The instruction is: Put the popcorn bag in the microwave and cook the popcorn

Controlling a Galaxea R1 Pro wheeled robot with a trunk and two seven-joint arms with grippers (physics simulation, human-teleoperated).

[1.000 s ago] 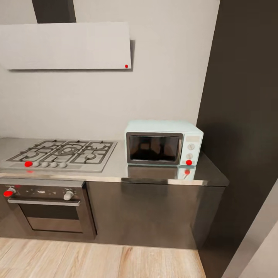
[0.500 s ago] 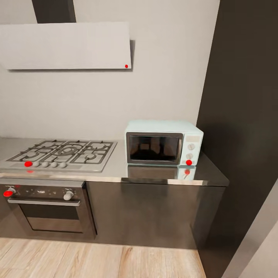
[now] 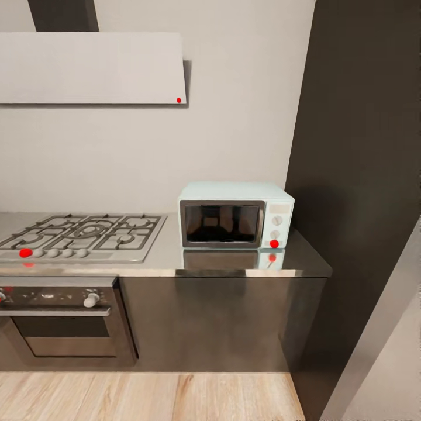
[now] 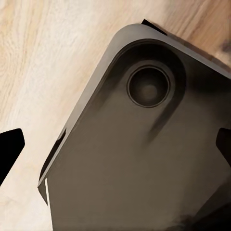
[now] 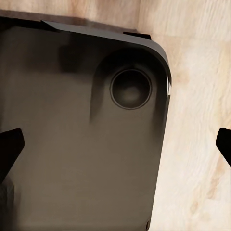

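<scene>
The pale mint-blue microwave (image 3: 235, 223) stands on the right end of the grey steel countertop (image 3: 169, 258). Its dark glass door is shut and a red light (image 3: 274, 243) glows under its two white dials. The popcorn bag is out of view. In the left wrist view my left gripper (image 4: 115, 147) hangs open over my own dark base (image 4: 144, 173) and the wooden floor. My right gripper (image 5: 115, 144) is open too, above the base (image 5: 72, 144). Nothing sits between either pair of fingers.
A gas hob (image 3: 82, 234) lies in the worktop left of the microwave, above a built-in dark oven (image 3: 58, 321). A grey hood (image 3: 88, 67) hangs on the wall. A tall dark panel (image 3: 362, 175) closes the right side. Wooden floor (image 3: 146, 397) runs before the cabinets.
The whole head picture has slid left, so the camera has moved. The microwave, hob and oven stand as before.
</scene>
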